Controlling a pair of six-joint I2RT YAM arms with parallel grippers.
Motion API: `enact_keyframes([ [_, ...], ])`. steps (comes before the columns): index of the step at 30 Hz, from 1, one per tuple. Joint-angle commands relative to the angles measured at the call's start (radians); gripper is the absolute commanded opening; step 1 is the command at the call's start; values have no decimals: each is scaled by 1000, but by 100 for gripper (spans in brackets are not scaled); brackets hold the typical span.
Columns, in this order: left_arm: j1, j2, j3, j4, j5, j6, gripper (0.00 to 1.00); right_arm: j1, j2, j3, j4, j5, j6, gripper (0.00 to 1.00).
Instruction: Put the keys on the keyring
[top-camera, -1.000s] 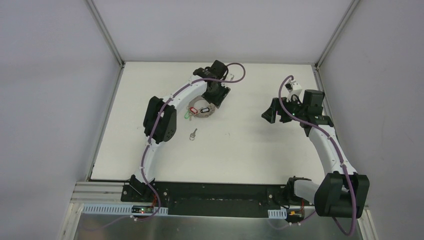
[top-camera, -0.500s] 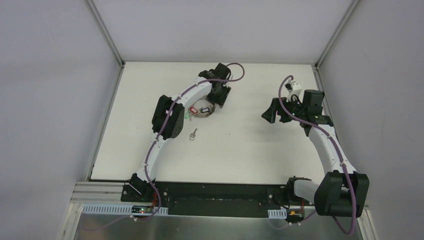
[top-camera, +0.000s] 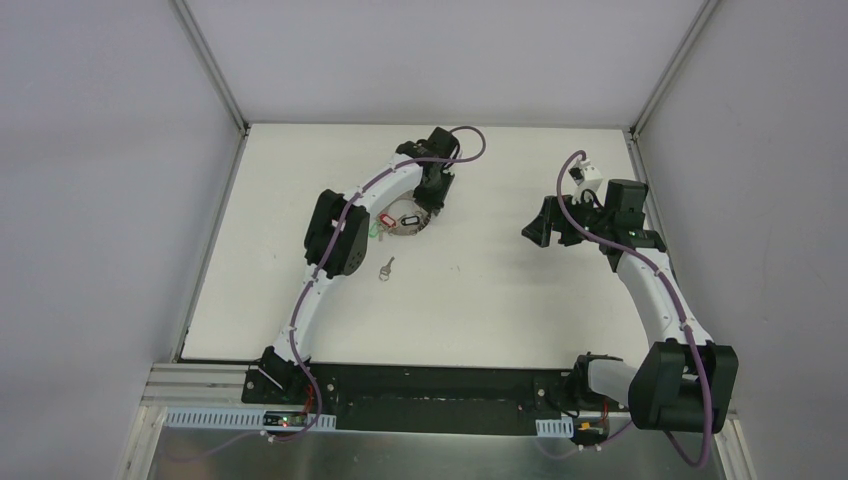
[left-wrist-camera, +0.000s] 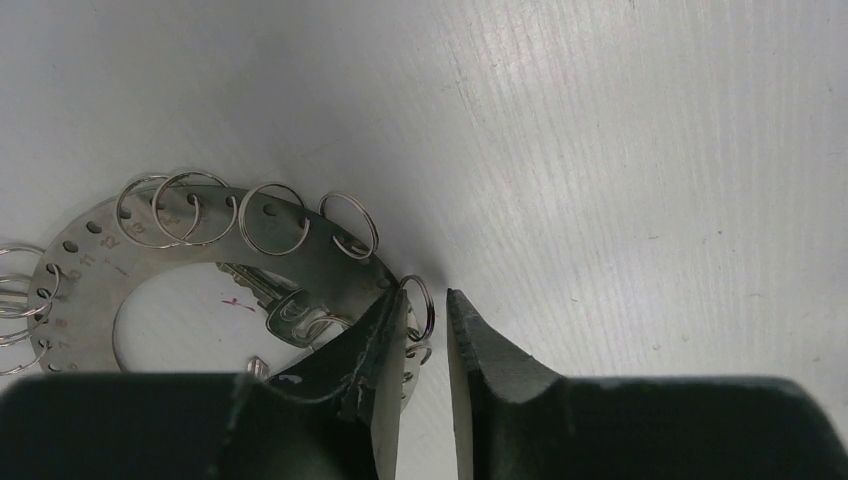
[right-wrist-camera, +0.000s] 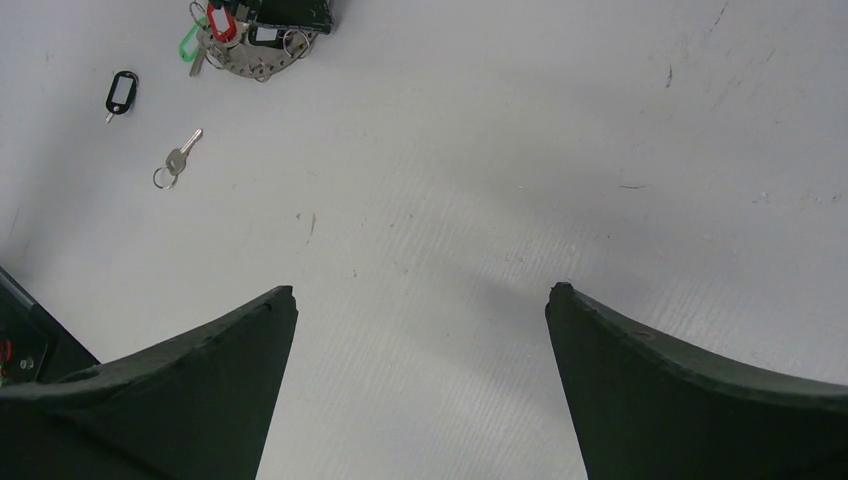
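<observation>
One keyring (left-wrist-camera: 100, 262), a flat grey metal hoop, is laid on the table (top-camera: 500, 300) toward the far edge, left of the middle. A small split ring (left-wrist-camera: 421, 308) at its rim is flanked by the fingers of the left gripper (left-wrist-camera: 425, 300), which are narrowly apart; whether it is pinched cannot be told. One loose key (top-camera: 386, 267) is seen just beside the hoop, on its near side. The right gripper (right-wrist-camera: 420, 290) is held spread wide near the right edge.
</observation>
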Motion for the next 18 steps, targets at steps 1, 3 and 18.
enact_keyframes([
  [1,6,-14,35,-21,-11,-21,21,-9,-10,2,18,-37,-8,100],
  [3,6,-14,35,-21,-13,-23,18,-9,-11,2,16,-41,-8,100],
  [18,6,-144,-85,18,70,75,0,-15,-20,1,18,-62,-2,100],
])
